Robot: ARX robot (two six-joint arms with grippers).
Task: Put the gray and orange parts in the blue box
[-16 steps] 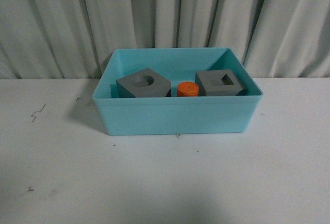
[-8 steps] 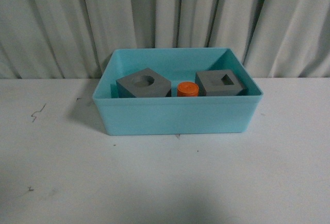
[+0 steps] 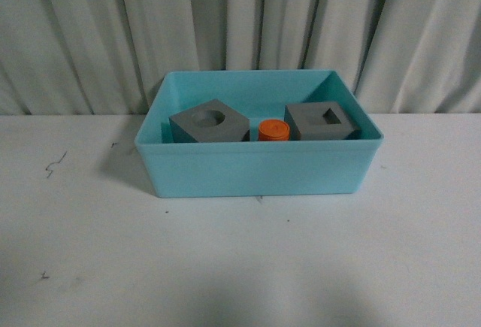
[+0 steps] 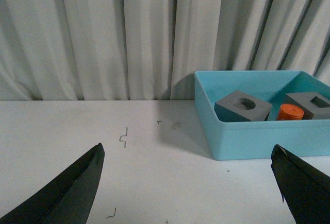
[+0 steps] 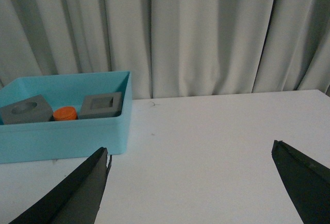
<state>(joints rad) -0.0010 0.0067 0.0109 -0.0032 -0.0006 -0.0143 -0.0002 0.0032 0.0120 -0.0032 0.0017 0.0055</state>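
The blue box [image 3: 255,168] stands in the middle of the white table. Inside it sit a gray cube with a round recess [image 3: 209,125], an orange cylinder [image 3: 273,130] and a gray cube with a square recess [image 3: 322,121], side by side. Neither arm shows in the front view. My left gripper [image 4: 188,154] is open and empty over bare table, with the blue box [image 4: 247,137] ahead and to one side. My right gripper [image 5: 191,152] is open and empty too, and the blue box [image 5: 67,134] holding the gray cubes [image 5: 26,112] [image 5: 101,105] and orange cylinder [image 5: 65,114] lies off to its side.
A pleated grey curtain [image 3: 240,26] closes off the back of the white table [image 3: 240,267]. Small dark marks [image 3: 54,165] dot the tabletop left of the box.
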